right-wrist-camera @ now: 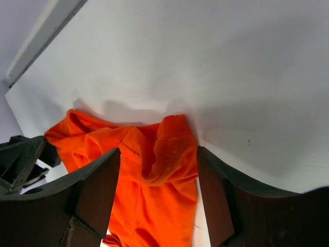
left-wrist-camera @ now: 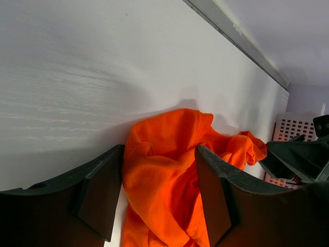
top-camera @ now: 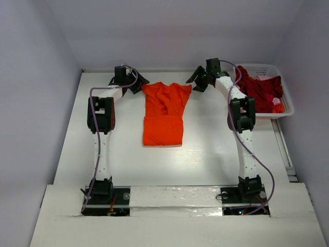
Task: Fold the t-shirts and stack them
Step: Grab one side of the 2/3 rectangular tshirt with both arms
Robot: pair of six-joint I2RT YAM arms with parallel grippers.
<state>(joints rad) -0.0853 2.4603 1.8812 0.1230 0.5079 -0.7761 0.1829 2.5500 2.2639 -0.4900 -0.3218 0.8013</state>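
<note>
With left gripper (top-camera: 134, 85) and right gripper (top-camera: 198, 79) both open at orange t-shirt (top-camera: 163, 119) shoulders: pinch symmetrically, fold squarely toward near hem.

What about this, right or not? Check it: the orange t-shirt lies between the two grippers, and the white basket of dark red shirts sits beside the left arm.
Wrong arm. The top external view shows the white basket of dark red shirts beside the right arm, not left.

A white table (top-camera: 205, 164) was seen bearing an orange t-shirt (top-camera: 163, 116), laid partly folded toward its far middle; a white lattice basket (top-camera: 288, 110) was set at its far right corner.
</note>
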